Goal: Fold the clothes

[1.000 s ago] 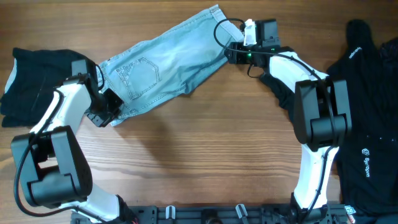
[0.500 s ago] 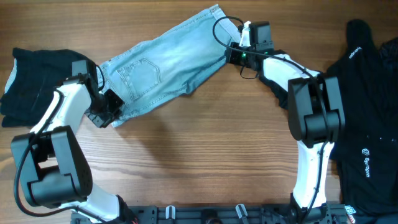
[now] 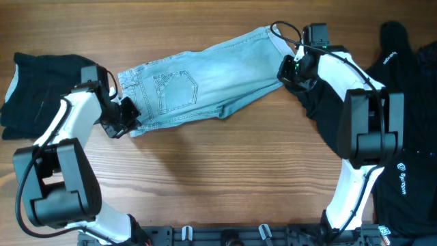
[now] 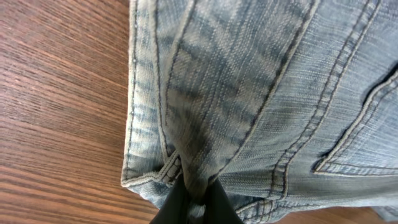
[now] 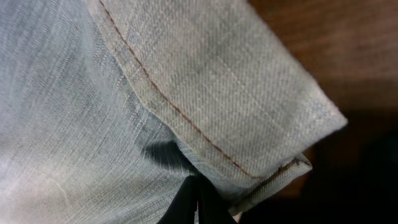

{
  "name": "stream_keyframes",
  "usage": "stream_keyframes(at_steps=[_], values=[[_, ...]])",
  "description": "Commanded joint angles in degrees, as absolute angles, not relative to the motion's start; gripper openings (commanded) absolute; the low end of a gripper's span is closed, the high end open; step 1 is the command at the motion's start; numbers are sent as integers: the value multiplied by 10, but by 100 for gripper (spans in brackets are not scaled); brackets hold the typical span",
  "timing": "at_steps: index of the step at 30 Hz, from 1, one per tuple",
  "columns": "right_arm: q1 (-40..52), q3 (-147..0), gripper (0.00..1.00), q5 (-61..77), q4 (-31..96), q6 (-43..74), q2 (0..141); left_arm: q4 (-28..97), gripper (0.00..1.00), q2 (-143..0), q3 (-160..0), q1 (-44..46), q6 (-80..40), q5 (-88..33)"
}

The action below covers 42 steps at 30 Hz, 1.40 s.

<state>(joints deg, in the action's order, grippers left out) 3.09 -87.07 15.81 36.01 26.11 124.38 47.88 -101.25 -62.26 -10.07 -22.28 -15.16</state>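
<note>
Over the bare wooden table (image 3: 225, 178), the left gripper (image 3: 128, 116) clamps the waistband corner of the pale blue jeans (image 3: 198, 89) and the right gripper (image 3: 285, 67) pinches a leg hem, the denim lying flat between them toward the far edge. Both holds take only a thin edge, so a hard pull could slip the cloth free or drag it onto the black garment (image 3: 403, 137) at right.

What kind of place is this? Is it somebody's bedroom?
Probably not. It looks like a robot test bench: the left gripper and right gripper pinch light blue jeans on a wooden table, with black clothing on one side and a black garment on the other.
</note>
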Motion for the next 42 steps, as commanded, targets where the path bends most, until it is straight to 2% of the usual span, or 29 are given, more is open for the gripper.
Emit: stream_keyframes(at_steps=[1,2,4,5,6,7,9,10,11,17,21,22,23,24,25,26,30,34,38,42], values=[[7,-870,4,48,374,256,1207,568,4,-1013,-650,-145,-210,-184],[7,-870,4,46,374,255,1194,620,4,-1013,-651,-150,-210,-258],[7,-870,4,47,374,255,1175,671,7,-1013,-651,-151,-209,-293],[8,-870,4,47,378,255,1171,681,22,-1013,-651,-151,-203,-284],[8,-870,9,51,389,255,1171,682,57,-1013,-651,-151,-198,-251],[8,-870,22,51,400,254,1171,680,76,-1013,-651,-151,-199,-234],[8,-870,38,51,408,221,1163,675,81,-1013,-651,-151,-206,-218],[8,-871,44,51,407,208,1148,666,100,-1013,-650,-151,-240,-178],[8,-871,46,61,400,190,1133,644,100,-1013,-648,-151,-260,-162],[10,-871,46,205,383,63,1072,478,95,-1013,-587,-106,-310,-186],[47,-871,45,222,399,-13,1072,390,89,-1013,-530,-59,-353,-186],[61,-871,40,222,400,-27,1072,365,80,-1013,-525,-52,-352,-186],[75,-870,37,222,401,-31,1073,347,55,-1013,-524,-50,-352,-186],[89,-870,29,222,401,-40,1074,328,36,-1013,-525,-51,-351,-186],[101,-869,15,221,402,-46,1074,322,13,-1013,-529,-55,-349,-186],[119,-864,4,224,401,-45,1075,335,4,-1011,-545,-66,-327,-186],[186,-846,4,241,403,-45,1106,444,4,-967,-640,-100,-241,-185],[273,-846,4,288,383,-37,1192,510,4,-904,-714,-122,-242,-186],[362,-846,4,334,335,-18,1257,519,4,-833,-729,-126,-242,-186],[435,-848,4,334,221,47,1277,523,4,-785,-732,-127,-244,-238]])
